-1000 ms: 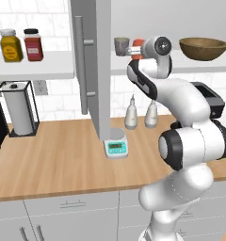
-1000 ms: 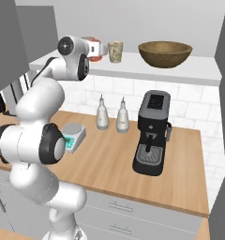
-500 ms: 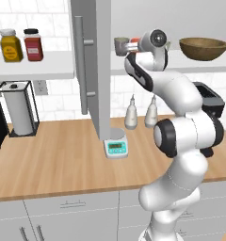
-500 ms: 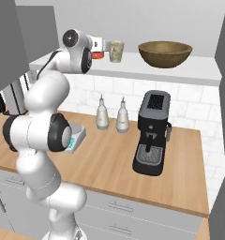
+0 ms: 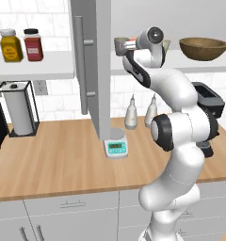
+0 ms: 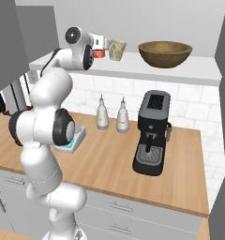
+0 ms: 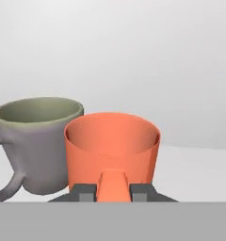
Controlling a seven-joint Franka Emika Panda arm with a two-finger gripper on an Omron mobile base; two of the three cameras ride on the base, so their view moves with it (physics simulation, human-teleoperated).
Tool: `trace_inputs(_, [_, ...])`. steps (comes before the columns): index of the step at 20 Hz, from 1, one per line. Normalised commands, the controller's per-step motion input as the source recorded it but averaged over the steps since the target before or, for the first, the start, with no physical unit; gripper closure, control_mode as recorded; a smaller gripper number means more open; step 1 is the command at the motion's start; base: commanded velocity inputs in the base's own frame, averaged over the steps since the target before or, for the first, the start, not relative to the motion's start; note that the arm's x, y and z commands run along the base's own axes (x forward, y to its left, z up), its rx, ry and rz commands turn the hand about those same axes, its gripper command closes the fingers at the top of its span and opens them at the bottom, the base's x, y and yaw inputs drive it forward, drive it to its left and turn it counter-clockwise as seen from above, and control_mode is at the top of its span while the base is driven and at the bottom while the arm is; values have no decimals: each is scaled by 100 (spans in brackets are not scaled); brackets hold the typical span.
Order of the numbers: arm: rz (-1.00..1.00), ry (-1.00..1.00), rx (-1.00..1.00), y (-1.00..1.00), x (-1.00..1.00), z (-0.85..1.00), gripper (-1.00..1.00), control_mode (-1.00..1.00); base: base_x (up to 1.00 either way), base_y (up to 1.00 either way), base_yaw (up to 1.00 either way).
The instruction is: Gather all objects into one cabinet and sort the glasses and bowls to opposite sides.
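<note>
My gripper (image 7: 113,192) is shut on the handle of the orange-red cup (image 7: 112,148), which is upright at the white shelf board (image 6: 133,70) of the cabinet. Touching its left side stands the dark grey cup (image 7: 37,141), which in the left base view is the dark grey cup (image 5: 119,45) just right of the open grey door (image 5: 98,70) with its bar handle (image 5: 78,61). The cream cup (image 6: 116,49) is tilted over just to the right of the orange-red cup (image 6: 100,53). Far to the right on the same shelf rests the brown wooden bowl (image 6: 165,53), also seen as the bowl (image 5: 203,48).
Yellow jar (image 5: 11,45) and red jar (image 5: 33,45) stand on the open left shelf. On the counter are a paper towel holder (image 5: 20,113), a small scale (image 5: 116,148), two bottles (image 6: 102,117) and a black coffee machine (image 6: 152,133).
The hand has reached further in over the shelf, carrying the orange-red cup up beside the dark grey cup. The cream cup has been tipped to a slant; the bowl has stayed put.
</note>
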Motion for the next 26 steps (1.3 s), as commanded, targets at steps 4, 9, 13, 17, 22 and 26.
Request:
trace_inputs(4, [0, 0, 0, 1, 19, -20, -100, -100, 0, 0, 0])
trace_inputs(9, [0, 0, 0, 0, 9, -25, -100, -100, 0, 0, 0])
trace_inputs(13, [0, 0, -1, 4, 10, -32, -100, -100, 0, 0, 0])
trace_inputs(17, [0, 0, -2, 10, 1, -23, -100, -100, 0, 0, 0])
trace_inputs(22, [-1, -5, -5, 11, 1, -11, -100, -100, 0, 0, 0])
trace_inputs(26, [0, -9, -5, 11, -1, 0, -100, -100, 0, 0, 0])
